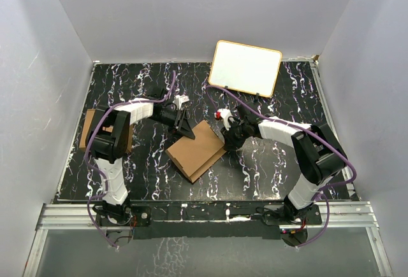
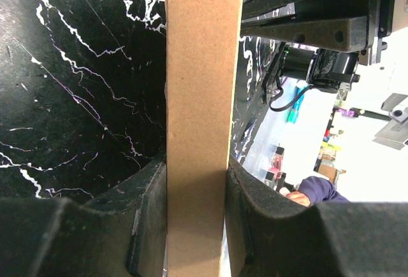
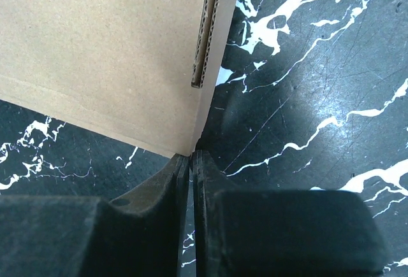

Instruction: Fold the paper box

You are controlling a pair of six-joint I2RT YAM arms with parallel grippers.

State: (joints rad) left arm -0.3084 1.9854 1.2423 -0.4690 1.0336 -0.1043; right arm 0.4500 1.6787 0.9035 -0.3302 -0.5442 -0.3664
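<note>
The paper box (image 1: pixel 196 152) is a slim brown carton lying at the middle of the black marbled table. My left gripper (image 1: pixel 186 130) is at its far left edge. In the left wrist view the box's narrow side (image 2: pixel 201 99) stands between the fingers and touches both pads, so the gripper (image 2: pixel 196 175) is shut on it. My right gripper (image 1: pixel 224 141) is at the box's right corner. In the right wrist view the jaws (image 3: pixel 192 157) are pressed together, their tips touching the box's corner (image 3: pixel 102 54); a corrugated flap edge (image 3: pixel 207 35) shows there.
A brown cardboard carton (image 1: pixel 88 130) lies at the left edge, partly under the left arm. A white board with a yellow rim (image 1: pixel 246 68) leans at the back right. White walls close in the table (image 1: pixel 274 175) on three sides.
</note>
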